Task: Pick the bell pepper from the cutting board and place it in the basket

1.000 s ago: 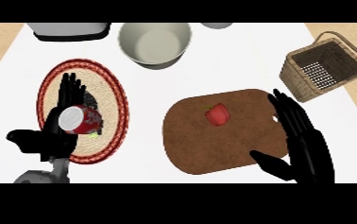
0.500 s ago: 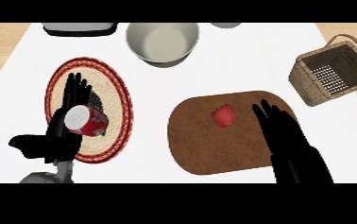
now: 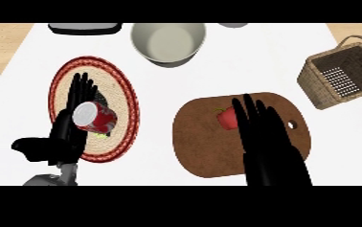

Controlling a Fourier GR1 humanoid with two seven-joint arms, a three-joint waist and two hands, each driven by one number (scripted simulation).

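Note:
A small red bell pepper [image 3: 227, 119] lies on the brown cutting board [image 3: 198, 144], near its upper middle. My right hand [image 3: 265, 135] hovers over the board with fingers straight, its fingertips right beside the pepper on the right and partly covering it. The wicker basket [image 3: 332, 77] stands at the right edge, apart from the board. My left hand [image 3: 71, 125] rests open over the woven mat at the left.
A red can [image 3: 94, 116] lies on a round woven mat [image 3: 124, 101] with a red rim, in front of my left hand. A grey bowl [image 3: 168, 43] stands at the back centre. A dark tray [image 3: 84, 28] sits at the back left.
My right hand has slid left across the cutting board, from its right edge to the pepper. The view has shifted slightly. The left hand has stayed put.

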